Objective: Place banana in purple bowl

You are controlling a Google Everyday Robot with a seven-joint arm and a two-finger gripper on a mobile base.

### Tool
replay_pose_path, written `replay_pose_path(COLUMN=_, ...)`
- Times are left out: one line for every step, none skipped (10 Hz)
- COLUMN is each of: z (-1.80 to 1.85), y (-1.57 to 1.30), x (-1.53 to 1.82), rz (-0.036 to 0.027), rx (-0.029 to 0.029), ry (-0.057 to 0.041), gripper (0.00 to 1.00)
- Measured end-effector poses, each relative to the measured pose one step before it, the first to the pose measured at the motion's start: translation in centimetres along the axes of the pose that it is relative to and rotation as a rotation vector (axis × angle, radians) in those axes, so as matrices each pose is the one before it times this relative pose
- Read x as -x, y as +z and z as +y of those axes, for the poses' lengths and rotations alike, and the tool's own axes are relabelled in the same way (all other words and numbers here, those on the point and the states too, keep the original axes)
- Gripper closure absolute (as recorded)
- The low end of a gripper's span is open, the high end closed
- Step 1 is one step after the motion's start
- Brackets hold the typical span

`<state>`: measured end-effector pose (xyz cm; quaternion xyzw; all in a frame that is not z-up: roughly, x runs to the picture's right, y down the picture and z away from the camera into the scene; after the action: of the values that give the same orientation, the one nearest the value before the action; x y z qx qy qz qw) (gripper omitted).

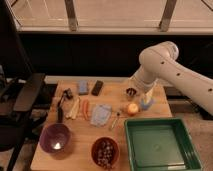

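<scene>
Hand (132, 93): released, jaws spread, nothing in it; it hangs over the upper right part of the bench (82, 141), high above the blue cup and a round orange-yellow fruit (132, 108).
Arm (165, 62): white, runs from the right edge of the frame down to the hand.
Banana (74, 108): lying on the bench left of centre, with an orange stick (85, 109) just beside it on the right.
Purple bowl (55, 138): lower left of the bench, below the banana and apart from it.
Reddish-brown bowl (105, 152): bottom centre, dark pieces inside.
Green tray (155, 123): lower right.
Blue cup (146, 104): just right of the fruit.
</scene>
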<state>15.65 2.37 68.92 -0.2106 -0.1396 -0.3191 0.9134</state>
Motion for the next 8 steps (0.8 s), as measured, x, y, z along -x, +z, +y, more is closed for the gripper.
replay_pose_path(z=0.025, y=-0.003, x=-0.006, rz=-0.00023, rx=0.00001, ry=0.00052, gripper=0.20)
replay_pose_path(z=-0.033, y=-0.006, x=0.028, rz=-0.00084, rx=0.00018, ry=-0.00171, gripper=0.20)
replay_pose_path(z=0.261, y=0.163, x=-0.030, rz=-0.00164, rx=0.01235, ry=-0.01052, gripper=0.20)
replay_pose_path(z=-0.184, y=0.165, x=-0.030, rz=0.00391, rx=0.00593, ry=-0.01947, gripper=0.20)
replay_pose_path(z=-0.894, y=0.413, x=0.413, rz=-0.00104, rx=0.00181, ry=-0.04164, gripper=0.20)
replay_pose_path(z=-0.906, y=0.281, x=0.554, rz=-0.00584, rx=-0.00406, ry=-0.02495, gripper=0.20)
replay_pose_path(z=-1.874, y=0.470, x=0.948, rz=-0.00609, rx=-0.01603, ry=-0.04085, gripper=0.20)
replay_pose_path(z=-1.979, y=0.513, x=1.094, rz=-0.01274, rx=-0.01687, ry=-0.03491, gripper=0.20)
